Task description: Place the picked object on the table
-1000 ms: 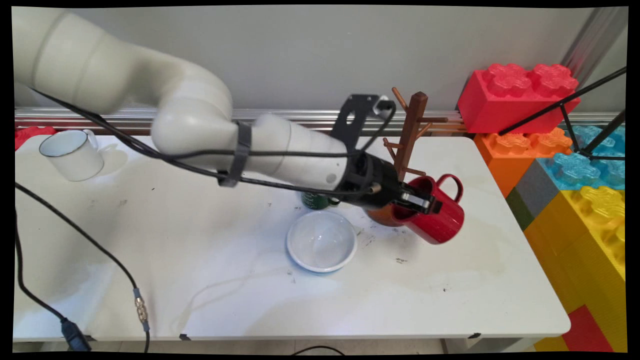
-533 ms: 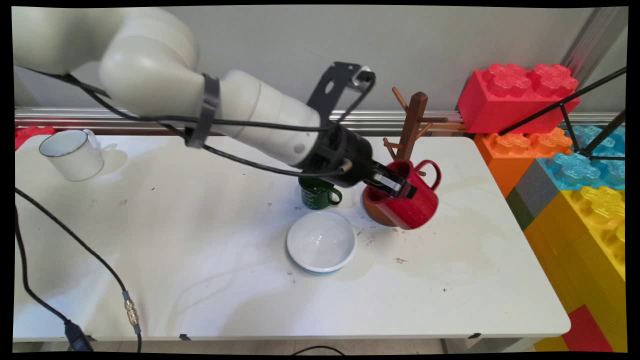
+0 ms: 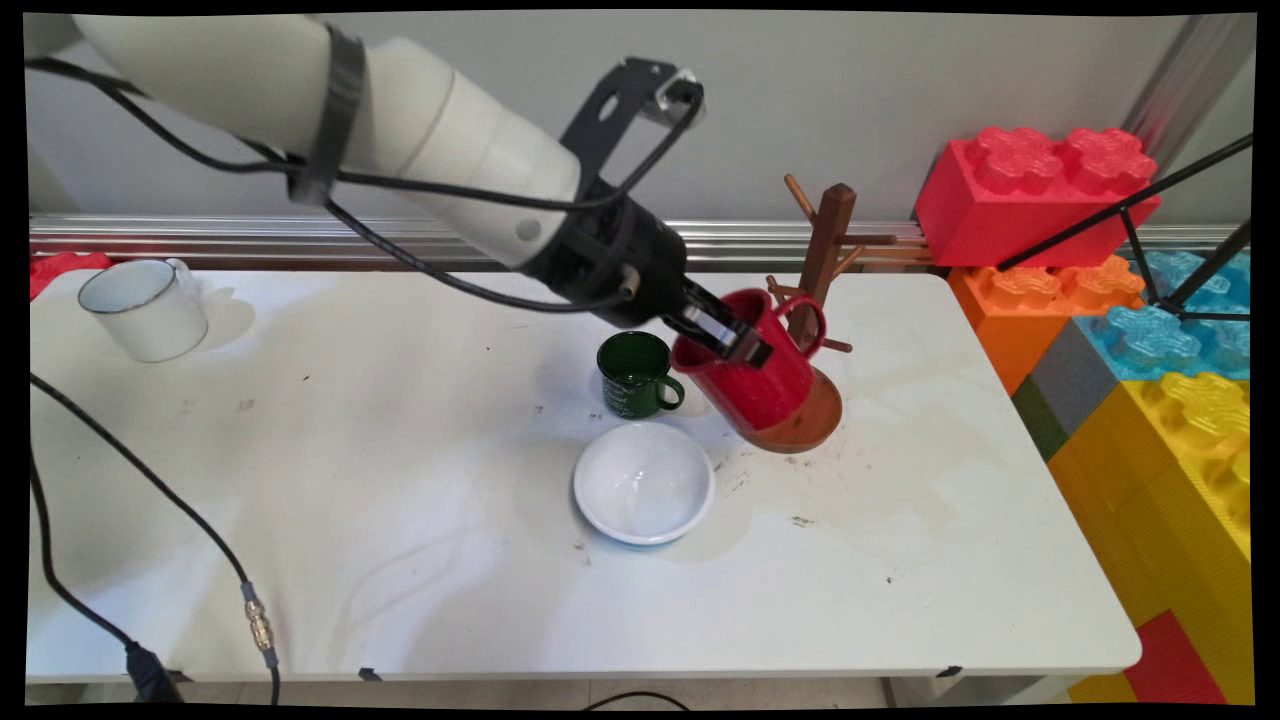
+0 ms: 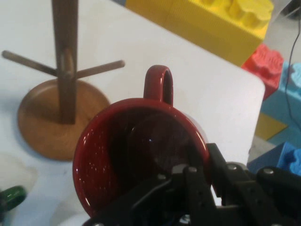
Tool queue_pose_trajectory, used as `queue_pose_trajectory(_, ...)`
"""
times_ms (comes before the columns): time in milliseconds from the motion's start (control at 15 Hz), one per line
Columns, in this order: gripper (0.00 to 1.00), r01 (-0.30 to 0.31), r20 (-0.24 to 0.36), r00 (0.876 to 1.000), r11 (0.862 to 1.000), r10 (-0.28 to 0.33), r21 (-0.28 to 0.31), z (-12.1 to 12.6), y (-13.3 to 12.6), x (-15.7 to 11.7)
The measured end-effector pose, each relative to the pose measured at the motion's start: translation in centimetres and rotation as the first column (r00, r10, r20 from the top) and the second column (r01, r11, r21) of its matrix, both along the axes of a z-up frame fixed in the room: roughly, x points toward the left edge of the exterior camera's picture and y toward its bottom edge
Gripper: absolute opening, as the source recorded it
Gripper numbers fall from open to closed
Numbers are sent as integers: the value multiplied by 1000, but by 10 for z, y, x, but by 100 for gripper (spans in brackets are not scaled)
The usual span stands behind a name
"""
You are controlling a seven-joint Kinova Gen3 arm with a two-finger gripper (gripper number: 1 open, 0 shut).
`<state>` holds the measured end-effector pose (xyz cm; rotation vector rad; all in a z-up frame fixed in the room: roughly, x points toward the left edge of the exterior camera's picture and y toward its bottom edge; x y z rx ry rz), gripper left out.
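The black gripper (image 3: pixel 728 335) is clamped on the rim of a red mug (image 3: pixel 755 375), with one finger inside the cup and one outside. The red mug is up in the air, off the white table (image 3: pixel 400 480), and it is tipped to one side. Its handle (image 3: pixel 805 320) points toward the wooden mug tree (image 3: pixel 825 260) and sits close to the tree's pegs. In the main view the mug hangs in front of the tree's round brown base (image 3: pixel 805 425). In the hand view you can look right down into the red mug (image 4: pixel 141 155), and there is nothing in it, only a dark red inside with tiny white specks. The mug tree (image 4: pixel 63 70) stands upright just beside it in that view, with nothing hanging on its pegs. A small green mug (image 3: pixel 635 375) stands on the table just to the left of the red mug, and its inside looks dark, so what is in it cannot be told. A white bowl (image 3: pixel 643 483) sits in front of the green mug, near it but not touching, and it is empty. A white mug (image 3: pixel 145 310) stands far off at the table's back left corner. Big toy blocks (image 3: pixel 1140 330) in red, orange, blue and yellow are stacked past the table's right side.
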<state>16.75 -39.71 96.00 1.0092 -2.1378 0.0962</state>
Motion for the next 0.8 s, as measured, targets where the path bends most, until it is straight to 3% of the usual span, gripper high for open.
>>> queue_pose_trajectory(200,0,18,79,997,1000,-17,-21,26,1,8)
queue_pose_trajectory(333,0,49,162,986,998,-40,-50,46,2,15)
queue_pose_trajectory(467,0,99,288,955,992,-71,-84,64,4,28)
queue_pose_trajectory(800,0,183,465,878,978,-117,-101,70,7,53)
